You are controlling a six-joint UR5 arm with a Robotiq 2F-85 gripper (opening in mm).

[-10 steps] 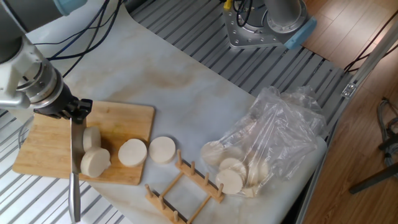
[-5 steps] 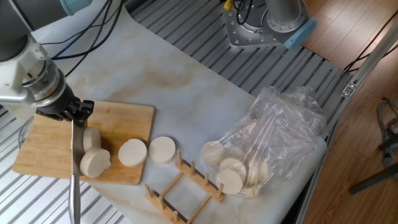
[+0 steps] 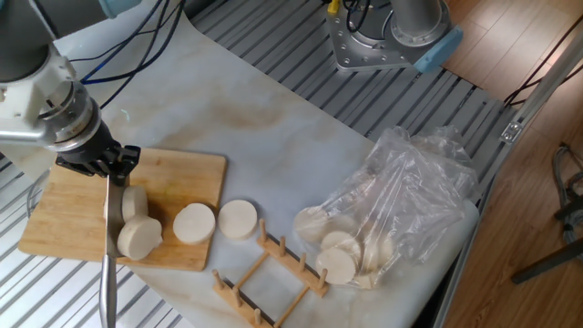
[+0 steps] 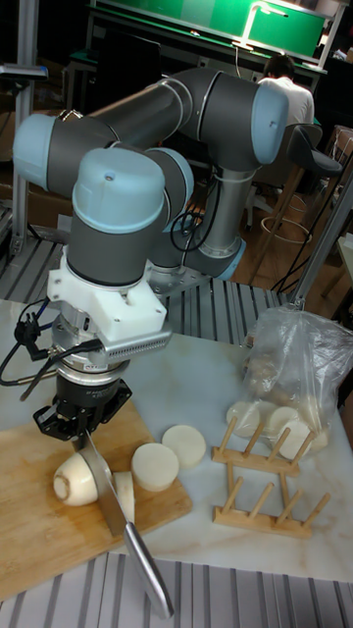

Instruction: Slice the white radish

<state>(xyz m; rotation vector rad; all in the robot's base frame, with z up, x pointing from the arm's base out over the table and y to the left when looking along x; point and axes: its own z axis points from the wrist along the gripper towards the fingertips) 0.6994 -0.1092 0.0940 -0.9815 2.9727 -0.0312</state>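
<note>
At the near edge of the table, the knife (image 4: 123,520) reaches past the front edge of the wooden cutting board (image 3: 68,219), its blade slanting down between two pieces of the white radish (image 4: 76,481). The rounded stub lies on the board's near half with a freshly parted disc (image 3: 134,199) just beside it, against the blade. The gripper (image 4: 86,417) is clamped on the knife's blade directly above the radish. Two finished slices sit further right: one slice (image 3: 194,222) on the board's right edge, the other slice (image 3: 238,219) on the white table cover (image 3: 273,137), next to a small wooden rack (image 3: 273,273). Beyond those, a clear plastic bag (image 3: 401,200) holds more pale rounds.

The step in hand looks like the end of a cutting stroke. Next, the blade probably needs lifting clear and resetting further along the stub, which is short and may roll.
</note>
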